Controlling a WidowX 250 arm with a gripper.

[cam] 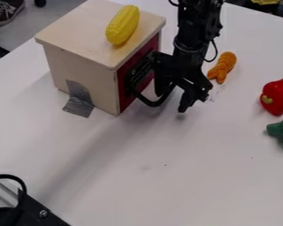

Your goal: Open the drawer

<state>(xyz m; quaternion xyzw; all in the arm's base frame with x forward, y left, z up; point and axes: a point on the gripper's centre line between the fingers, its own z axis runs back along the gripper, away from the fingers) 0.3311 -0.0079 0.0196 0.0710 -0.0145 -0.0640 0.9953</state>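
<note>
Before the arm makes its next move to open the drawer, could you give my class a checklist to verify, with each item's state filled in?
1. Drawer still to be opened, its red front in against the box: ok.
2. Gripper at the black handle: ok.
3. Gripper caught on the handle well enough to pull: cannot tell.
4. Grey tape in place from box side to table: ok.
5. Top of the box free of loose things: not ok, the yellow corn lies there.
6. Orange toy and red pepper apart from the drawer front: ok.
</note>
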